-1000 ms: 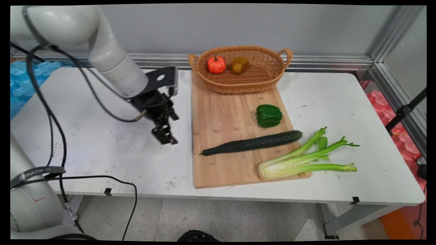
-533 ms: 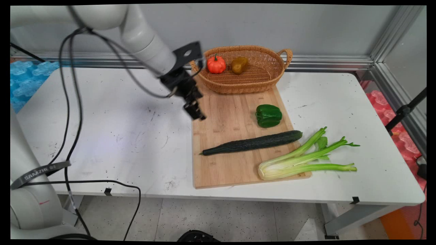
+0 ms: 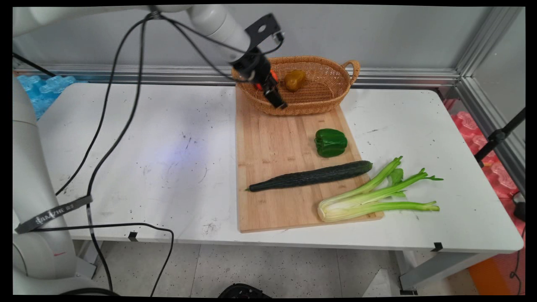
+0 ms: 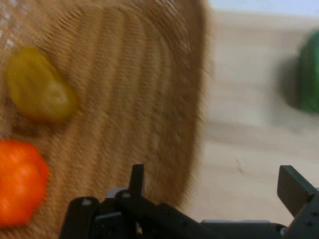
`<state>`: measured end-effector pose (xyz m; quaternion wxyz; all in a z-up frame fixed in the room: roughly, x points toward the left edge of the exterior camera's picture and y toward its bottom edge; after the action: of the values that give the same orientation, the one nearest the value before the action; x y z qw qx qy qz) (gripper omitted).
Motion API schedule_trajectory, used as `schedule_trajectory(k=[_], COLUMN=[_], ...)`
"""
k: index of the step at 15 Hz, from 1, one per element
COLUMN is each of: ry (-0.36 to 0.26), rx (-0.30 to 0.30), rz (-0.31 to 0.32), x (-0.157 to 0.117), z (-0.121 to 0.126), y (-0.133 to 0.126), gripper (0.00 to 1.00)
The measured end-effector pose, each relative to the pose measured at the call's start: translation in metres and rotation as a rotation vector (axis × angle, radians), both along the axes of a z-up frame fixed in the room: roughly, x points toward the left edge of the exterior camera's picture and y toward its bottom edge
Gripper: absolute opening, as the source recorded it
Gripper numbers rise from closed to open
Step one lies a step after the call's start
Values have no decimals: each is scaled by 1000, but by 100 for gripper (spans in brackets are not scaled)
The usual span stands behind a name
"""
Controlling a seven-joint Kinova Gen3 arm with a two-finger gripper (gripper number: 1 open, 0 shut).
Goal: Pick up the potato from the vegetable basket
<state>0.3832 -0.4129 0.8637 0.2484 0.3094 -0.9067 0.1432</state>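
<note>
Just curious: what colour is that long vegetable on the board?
The cucumber is dark green, best seen in the main view.

A long white table (image 3: pixel 419 126), its top scuffed and speckled, stands against a plain grey wall (image 3: pixel 377 33) edged with aluminium framing rails (image 3: pixel 402 77). Beneath it lies a speckled tiled floor (image 3: pixel 272 268). Blue foam (image 3: pixel 29 100) sits left, pink foam (image 3: pixel 499 176) right.
</note>
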Motion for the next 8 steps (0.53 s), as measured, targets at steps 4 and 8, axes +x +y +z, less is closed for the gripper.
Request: schedule_trajectory(k=[4, 8], ry=[40, 65], rx=[-39, -67], rz=[35, 63], x=[-4, -5], z=[-3, -9], y=[-50, -88], gripper=[100, 100])
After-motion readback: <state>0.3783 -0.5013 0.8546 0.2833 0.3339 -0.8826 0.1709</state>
